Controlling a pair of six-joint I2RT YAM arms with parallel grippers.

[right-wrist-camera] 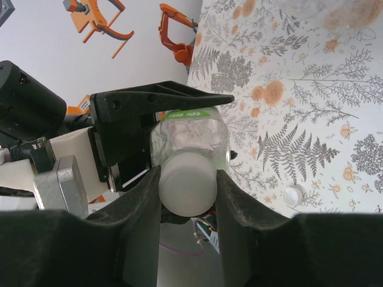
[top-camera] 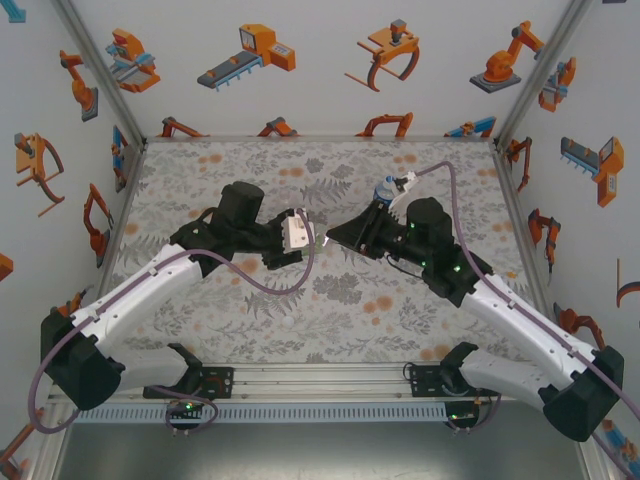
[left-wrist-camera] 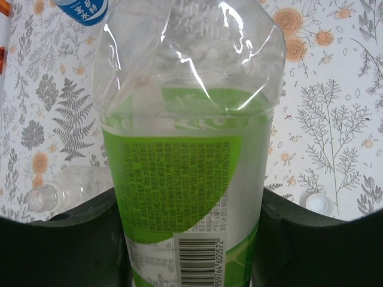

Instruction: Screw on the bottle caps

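Clamped between the fingers of the left gripper (left-wrist-camera: 190,206): a transparent plastic bottle with a green label (left-wrist-camera: 179,155), held level above the grey floral-print table (top-camera: 350,305). Pinched shut in the right gripper (right-wrist-camera: 187,174), at that bottle's mouth: a small white round plastic screw cap (right-wrist-camera: 187,188). On the table: a second white cap (right-wrist-camera: 294,195), loose; a plain clear uncapped bottle (left-wrist-camera: 57,190), on its side; a blue-labelled bottle (top-camera: 385,190), just beside the right arm.

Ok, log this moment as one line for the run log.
left tool: gripping green-label bottle | right tool: closed on white cap at its mouth | spare cap: loose on table
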